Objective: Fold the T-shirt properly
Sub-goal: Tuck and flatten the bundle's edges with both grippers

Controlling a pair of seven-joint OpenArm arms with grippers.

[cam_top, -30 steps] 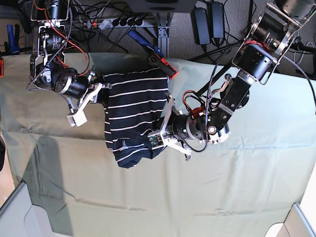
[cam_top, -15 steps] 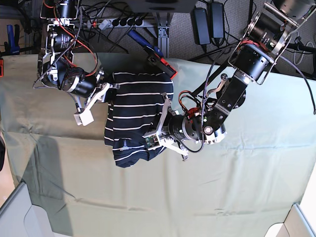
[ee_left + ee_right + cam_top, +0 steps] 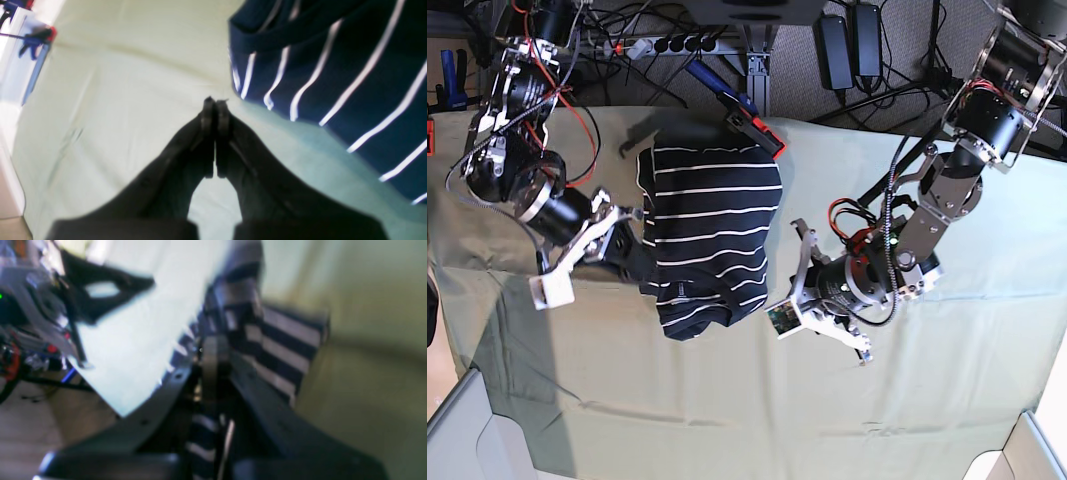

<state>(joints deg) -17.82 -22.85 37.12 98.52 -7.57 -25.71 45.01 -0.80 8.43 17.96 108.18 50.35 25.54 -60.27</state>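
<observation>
The T-shirt (image 3: 710, 225), dark navy with thin white stripes, lies folded into a tall block on the olive-green cloth (image 3: 927, 380). My right gripper (image 3: 634, 252) is at the shirt's left edge. Its blurred wrist view shows the fingers (image 3: 213, 356) shut, with striped fabric (image 3: 283, 350) running between and past them. My left gripper (image 3: 767, 308) sits just off the shirt's lower right edge. In the left wrist view its gripper (image 3: 215, 101) is shut with nothing in it, above bare cloth, and the T-shirt (image 3: 333, 66) fills the upper right.
An orange and blue clamp (image 3: 752, 125) sits on the table's back edge just above the shirt. Cables and a power strip (image 3: 667, 45) lie behind the table. Grey bin corners (image 3: 462, 430) (image 3: 1032, 445) stand at the front left and right.
The left gripper has pulled back off the shirt's lower right part, toward the right and front. The right gripper has moved down along the shirt's left edge.
</observation>
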